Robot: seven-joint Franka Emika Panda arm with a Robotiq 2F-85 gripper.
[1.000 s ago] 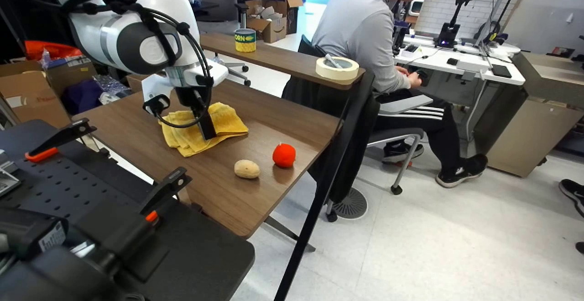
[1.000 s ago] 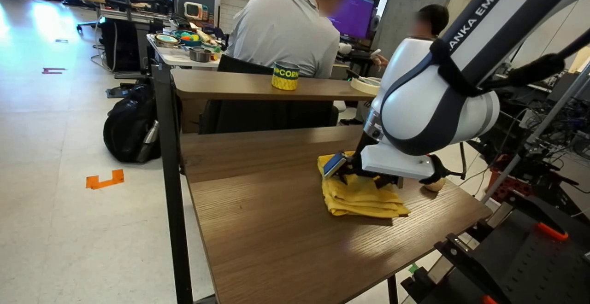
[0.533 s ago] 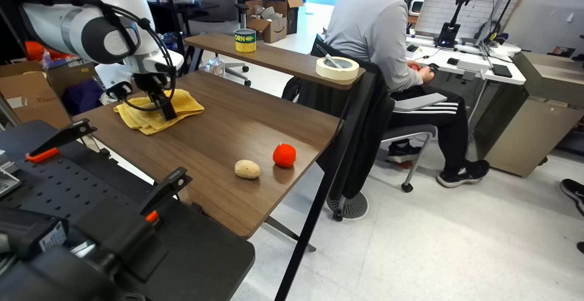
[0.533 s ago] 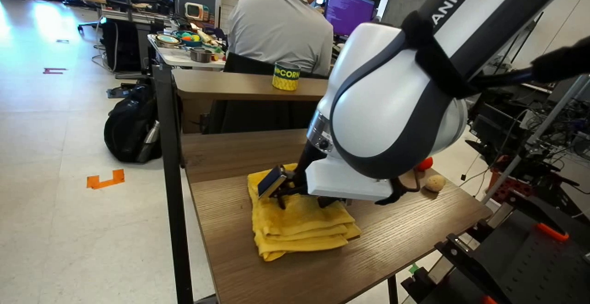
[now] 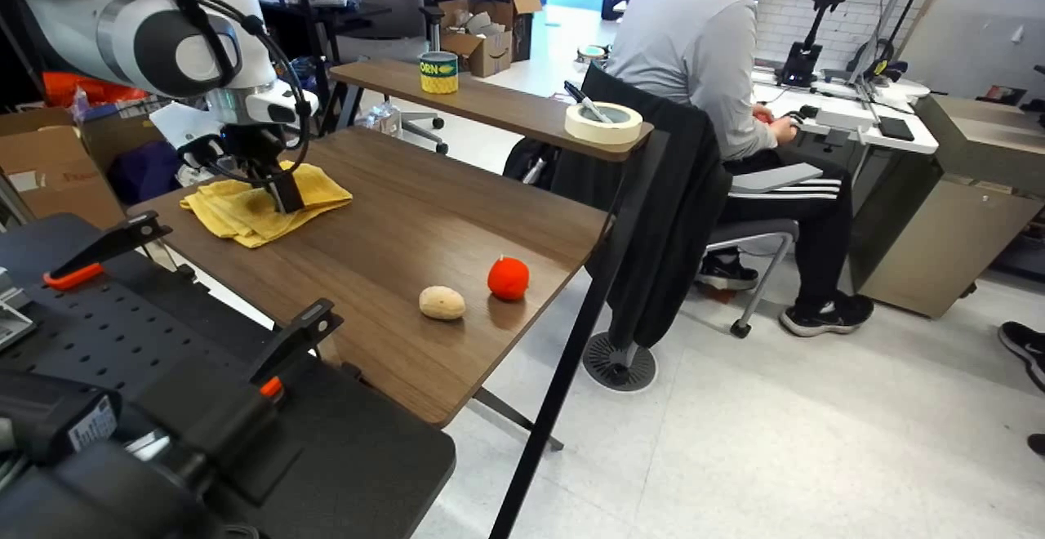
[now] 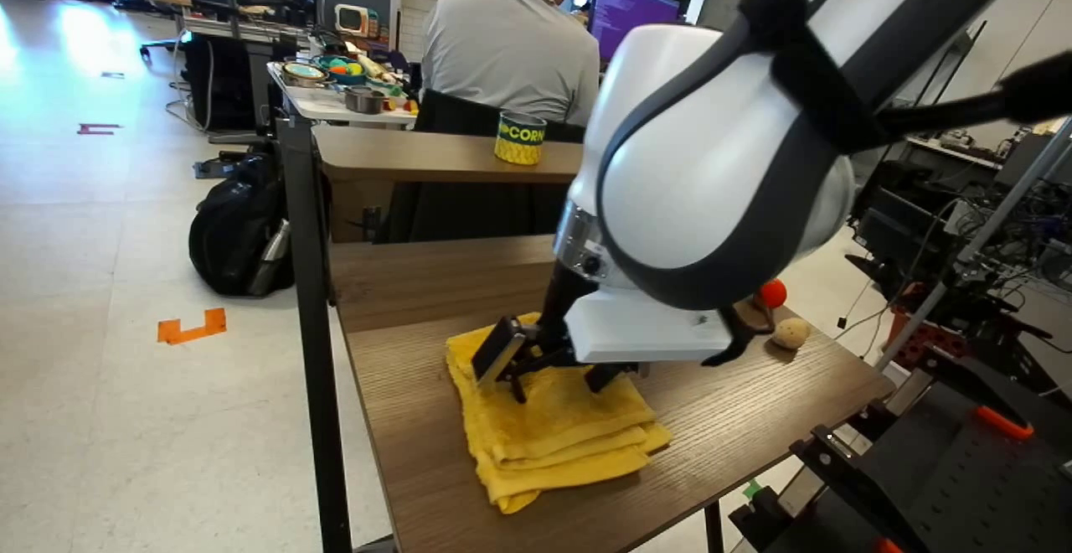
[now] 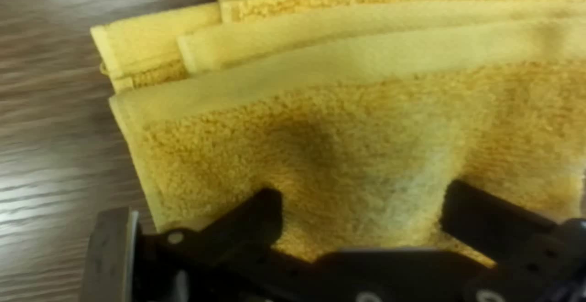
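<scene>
Bearing down, apparently, on one folded yellow terry towel (image 6: 578,431): one hand (image 7: 361,196), spread wide and pinching nothing; towel laid flat on the wood-grain table (image 5: 400,229), which carries its weight.

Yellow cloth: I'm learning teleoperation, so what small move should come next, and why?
Probably slide the yellow cloth slightly toward the red ball: the claw stands open, its fingertips apparently pressing the cloth, which lies folded on the table, well apart from the ball.

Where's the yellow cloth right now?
In an exterior view, the yellow cloth lies toward the picture's left, on the wooden table, under the spread fingers.
</scene>
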